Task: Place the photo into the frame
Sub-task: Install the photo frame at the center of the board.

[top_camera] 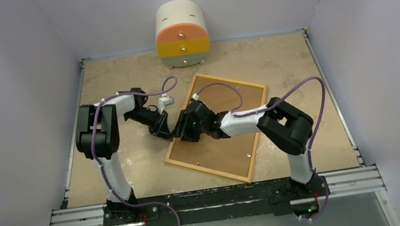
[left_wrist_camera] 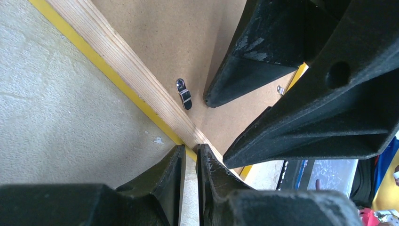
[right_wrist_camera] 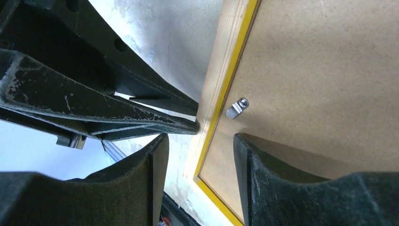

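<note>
We see the thin rectangular frame lying back-up and askew on the beige, mottled worktop. Its light wood-coloured rim faces the camera, and a bright yellow strip shows along its outer edge in the left wrist view and its inner edge in the right. A plain brown backing board fills the opening inside the rim. A small silver metal turn clip sits on the board just inside the wooden rim.

Both arms reach to the same spot – the frame's left long edge, near its front corner. The left fingers come in from the worktop side and stand narrow. In the left wrist view the wooden rim runs straight into the slim gap between them, so they appear pinched on the frame's edge. The right fingers come in from over the board and stand partly apart. In the right wrist view they straddle the yellow edge, one over the worktop and one over the board – they close on nothing.

At the back of the worktop stands a rounded cream drawer cabinet with orange, yellow and pale green fronts, apart from the frame's far corner.
</note>
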Controlling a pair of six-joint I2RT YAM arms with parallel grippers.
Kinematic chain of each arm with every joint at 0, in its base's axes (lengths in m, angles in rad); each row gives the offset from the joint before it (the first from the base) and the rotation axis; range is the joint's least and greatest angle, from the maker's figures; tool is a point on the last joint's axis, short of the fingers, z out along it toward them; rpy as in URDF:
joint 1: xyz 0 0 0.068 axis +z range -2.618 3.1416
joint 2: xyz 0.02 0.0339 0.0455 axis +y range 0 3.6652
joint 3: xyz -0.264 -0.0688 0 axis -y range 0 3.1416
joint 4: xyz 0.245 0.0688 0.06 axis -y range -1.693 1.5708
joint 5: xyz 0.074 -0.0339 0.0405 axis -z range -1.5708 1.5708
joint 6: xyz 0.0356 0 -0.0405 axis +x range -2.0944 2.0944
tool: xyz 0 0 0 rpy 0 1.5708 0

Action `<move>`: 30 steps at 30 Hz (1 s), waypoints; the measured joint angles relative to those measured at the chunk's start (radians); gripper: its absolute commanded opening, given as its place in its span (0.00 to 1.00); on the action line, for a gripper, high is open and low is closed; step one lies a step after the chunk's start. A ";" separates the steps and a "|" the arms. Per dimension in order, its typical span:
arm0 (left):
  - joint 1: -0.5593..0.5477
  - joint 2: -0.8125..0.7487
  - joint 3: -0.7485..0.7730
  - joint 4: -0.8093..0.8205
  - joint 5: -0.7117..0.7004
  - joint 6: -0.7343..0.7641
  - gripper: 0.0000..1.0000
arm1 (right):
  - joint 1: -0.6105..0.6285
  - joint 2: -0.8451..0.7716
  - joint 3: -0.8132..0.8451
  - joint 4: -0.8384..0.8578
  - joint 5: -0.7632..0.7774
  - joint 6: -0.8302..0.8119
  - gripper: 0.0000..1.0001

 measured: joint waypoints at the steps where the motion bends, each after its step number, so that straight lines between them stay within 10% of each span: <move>1: 0.000 0.000 0.000 0.001 0.001 0.000 0.17 | 0.000 0.003 0.006 0.003 0.001 0.000 0.54; 30: 0.000 -0.016 -0.016 0.016 0.001 0.004 0.17 | -0.021 0.024 0.014 0.025 0.045 0.009 0.44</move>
